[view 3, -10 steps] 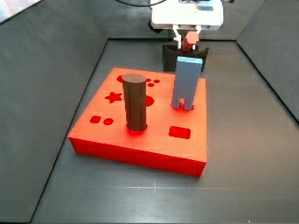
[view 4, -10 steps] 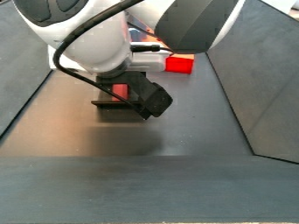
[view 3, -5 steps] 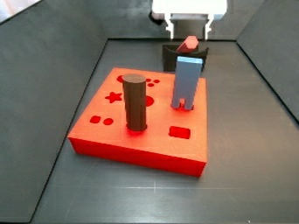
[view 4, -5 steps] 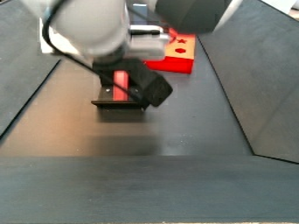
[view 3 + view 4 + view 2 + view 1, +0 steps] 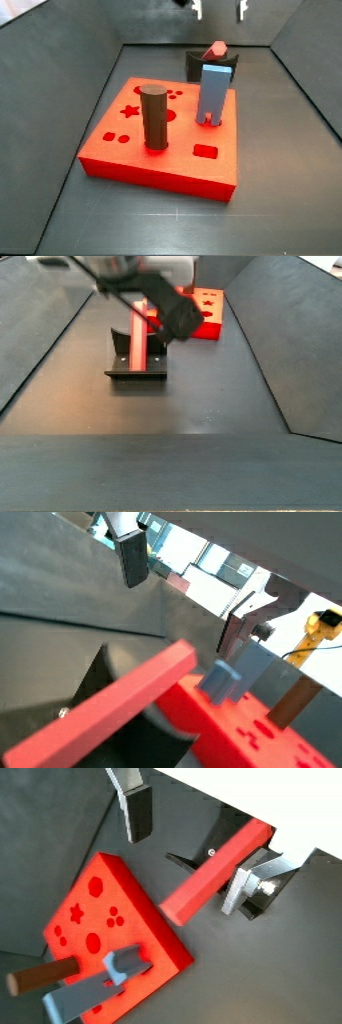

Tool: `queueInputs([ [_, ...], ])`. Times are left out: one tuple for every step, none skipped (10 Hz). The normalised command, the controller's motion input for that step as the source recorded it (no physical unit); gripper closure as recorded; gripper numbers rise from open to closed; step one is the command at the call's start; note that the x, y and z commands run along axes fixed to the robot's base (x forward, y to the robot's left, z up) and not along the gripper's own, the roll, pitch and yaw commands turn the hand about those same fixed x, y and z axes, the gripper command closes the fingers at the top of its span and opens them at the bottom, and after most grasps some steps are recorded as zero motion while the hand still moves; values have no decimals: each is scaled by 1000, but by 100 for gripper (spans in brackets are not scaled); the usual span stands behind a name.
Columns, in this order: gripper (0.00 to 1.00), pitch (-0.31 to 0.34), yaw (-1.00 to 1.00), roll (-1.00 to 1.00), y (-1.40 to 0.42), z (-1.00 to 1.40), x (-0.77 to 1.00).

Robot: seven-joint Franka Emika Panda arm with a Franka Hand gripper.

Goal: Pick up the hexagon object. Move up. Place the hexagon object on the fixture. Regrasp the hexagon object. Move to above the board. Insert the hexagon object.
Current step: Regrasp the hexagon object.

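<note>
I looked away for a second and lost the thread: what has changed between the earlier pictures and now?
The gripper has let go of the hexagon object and risen; its fingers now stand open and apart from the bar, which rests on the fixture. The board, the brown cylinder and the blue block stayed as they were.

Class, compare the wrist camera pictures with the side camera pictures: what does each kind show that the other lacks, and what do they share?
Only the wrist views show the open claw's flat silver fingers whole, spread clear of the bar. Only a side view shows the whole large red board, including its rectangular cut-out. Both show the slim red-orange hexagon bar resting on the dark fixture, plus the dark brown cylinder and light blue block.
</note>
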Motion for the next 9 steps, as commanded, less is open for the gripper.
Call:
queueInputs([
  [0, 78, 12, 1000, -1000, 963, -1],
  [0, 77, 10, 1000, -1000, 889, 5],
  [0, 67, 9, 1000, -1000, 866, -24],
  [0, 60, 8, 1000, -1000, 822, -60],
  [0, 54, 7, 1000, -821, 577, -70],
  [0, 51, 7, 1000, -639, 347, -57],
  [0, 50, 7, 1000, -509, 194, -46],
  [0, 46, 6, 1000, -182, 46, -18],
  [0, 44, 7, 1000, -48, 24, -21],
])
